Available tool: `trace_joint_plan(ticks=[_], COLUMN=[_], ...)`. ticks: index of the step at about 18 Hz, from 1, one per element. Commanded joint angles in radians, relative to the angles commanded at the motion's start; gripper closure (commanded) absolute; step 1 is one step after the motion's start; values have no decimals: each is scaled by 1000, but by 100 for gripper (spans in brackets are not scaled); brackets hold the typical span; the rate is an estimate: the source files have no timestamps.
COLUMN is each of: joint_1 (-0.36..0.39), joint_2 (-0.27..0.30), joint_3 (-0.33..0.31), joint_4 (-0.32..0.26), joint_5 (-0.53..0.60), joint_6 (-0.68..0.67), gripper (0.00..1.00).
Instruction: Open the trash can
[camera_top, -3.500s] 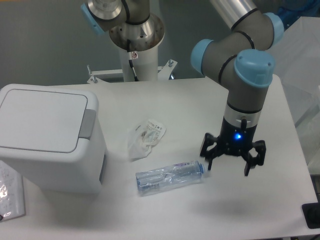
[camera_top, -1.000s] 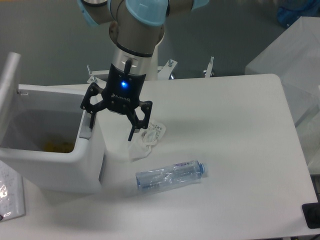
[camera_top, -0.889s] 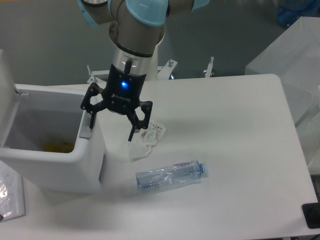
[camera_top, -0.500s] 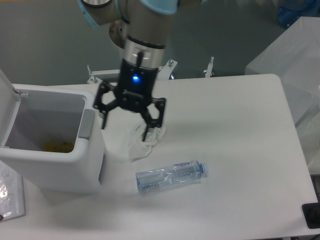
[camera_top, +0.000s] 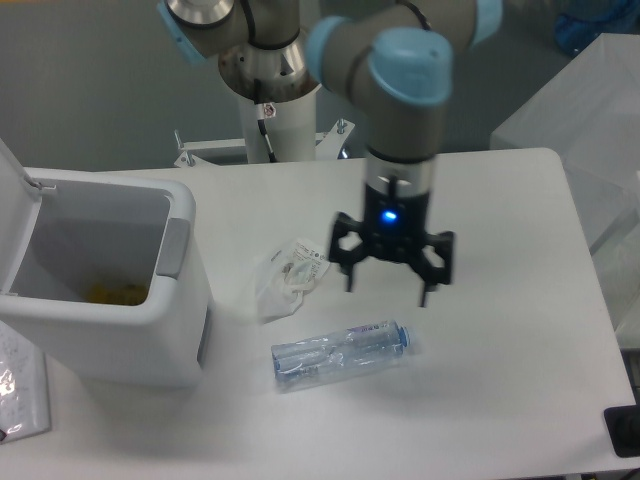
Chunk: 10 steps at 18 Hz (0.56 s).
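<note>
White table (camera_top: 500, 400) carries the trash can (camera_top: 150, 330) at its left edge, lid up and yellow scraps inside, while the gripper (camera_top: 388, 288), fingers spread wide and holding nothing, hangs over the table's middle above a crushed clear bottle (camera_top: 340, 354) beside a crumpled wrapper (camera_top: 288, 277).

Loose items on the white worktop (camera_top: 500, 400)

A crushed clear plastic bottle (camera_top: 342, 353) lies on its side near the middle, its cap end pointing right. Just above it and to its left lies a crumpled clear wrapper (camera_top: 288, 276) with a printed label. Far left of the bottle, at the edge, is a clear plastic bag (camera_top: 20, 385).
</note>
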Motion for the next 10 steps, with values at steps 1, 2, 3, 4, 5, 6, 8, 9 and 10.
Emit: trace_joint_plan(ticks=[1,2,3,4,5,6,8,9,10], joint_1=[9,11,9,9,9,8,6,5,5], joint_2=[-9,-14,-15,-19,-22,-22,-22,-23,-26], joint_3=[0,0,0,-1,-3,-5,-14,-17,-17], joint_4=[-2,-5,-8,-12,-14,-14,-12,-12,-11], joint_5=[37,69,91,100,102,102,103,105,109], joint_6=[3,15,44,81,107,118,120,121,123], gripper=[0,0,0,0,0,0,0,0,0])
